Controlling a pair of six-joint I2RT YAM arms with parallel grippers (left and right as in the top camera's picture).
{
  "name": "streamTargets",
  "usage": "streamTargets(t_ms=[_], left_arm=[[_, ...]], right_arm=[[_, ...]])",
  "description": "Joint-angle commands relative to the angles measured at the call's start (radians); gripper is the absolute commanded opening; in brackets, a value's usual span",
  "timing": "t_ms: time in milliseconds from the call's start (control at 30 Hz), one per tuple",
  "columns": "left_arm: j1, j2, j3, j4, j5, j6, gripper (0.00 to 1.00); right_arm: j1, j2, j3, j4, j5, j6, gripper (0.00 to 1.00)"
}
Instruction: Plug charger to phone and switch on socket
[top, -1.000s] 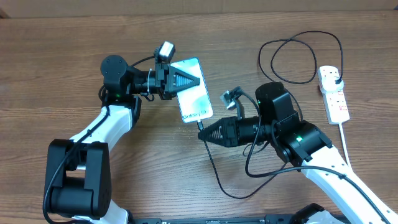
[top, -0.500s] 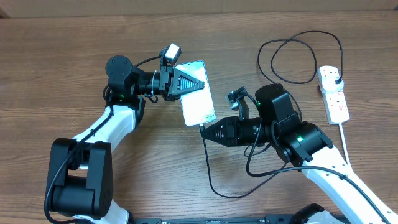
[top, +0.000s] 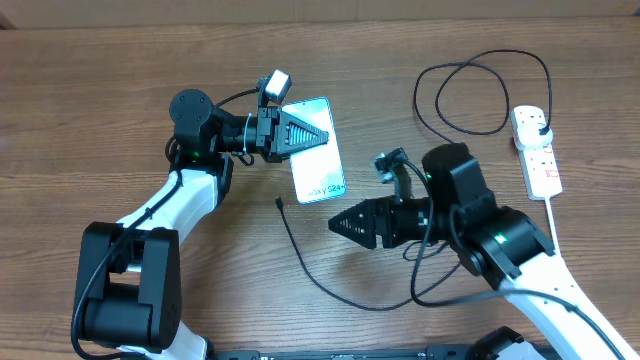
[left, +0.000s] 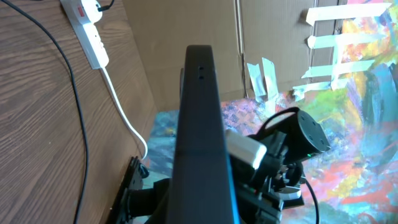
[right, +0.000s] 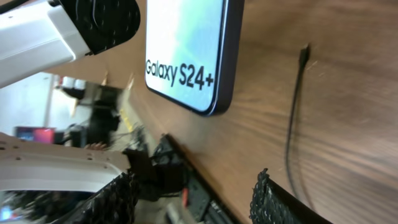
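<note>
Overhead, the phone (top: 320, 172) is held well above the table (top: 100, 80), screen up and showing "Galaxy S24+", with its lower end pointing toward the robot. The left gripper (top: 325, 133) is clamped on the phone's upper part, and in the left wrist view the phone stands edge-on between the fingers. Its lower end is raised off the wood.

The charger (right: 291, 127) is not in the phone. Its connector tip (top: 278, 203) lies on the bare table, seen from overhead just beside the phone's lower left corner but apart from it. From there the black cable curves toward the robot and passes under the right arm. It reappears as a loose loop at the upper right and ends at the plug adapter (top: 540, 122), which is seated in the far outlet of the socket (top: 541, 165). The socket lies near the table's right edge, well apart from the phone, with its white cord (top: 553, 215) trailing toward the robot. Its red switches are too small to read.

The right gripper (top: 335, 224) hovers just right of the connector tip, below the phone, pointing left. In the right wrist view its fingers (right: 118, 193) stand wide apart with nothing between them
</note>
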Motion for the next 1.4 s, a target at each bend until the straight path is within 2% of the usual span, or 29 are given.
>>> streamTargets(t_ms=[0,167,367,567,867,1133,1367], left_arm=[[-0.001,-0.010,0.023,0.008,0.006,0.041,0.04],[0.027,-0.010,0.023,0.008,-0.012,0.081,0.04],[0.162,-0.010,0.022,-0.003,-0.006,0.101,0.04],[0.277,-0.010,0.019,-0.004,0.078,0.100,0.04],[0.371,-0.010,-0.031,-0.003,0.078,0.101,0.04],[0.381,-0.010,-0.057,-0.003,0.077,0.127,0.04],[0.381,-0.010,-0.057,-0.003,0.077,0.127,0.04]], right_arm=[[0.002,-0.040,0.014,-0.024,0.169,-0.043,0.61],[0.023,-0.018,0.014,-0.100,0.377,-0.043,0.61],[0.105,0.080,0.011,-0.066,0.432,-0.047,0.64],[0.229,0.289,0.011,0.054,0.510,-0.047,0.60],[0.388,0.547,0.012,0.309,0.695,-0.046,0.61],[0.418,0.678,0.013,0.443,0.760,-0.046,0.60],[0.463,0.732,0.048,0.502,0.769,-0.046,0.53]])
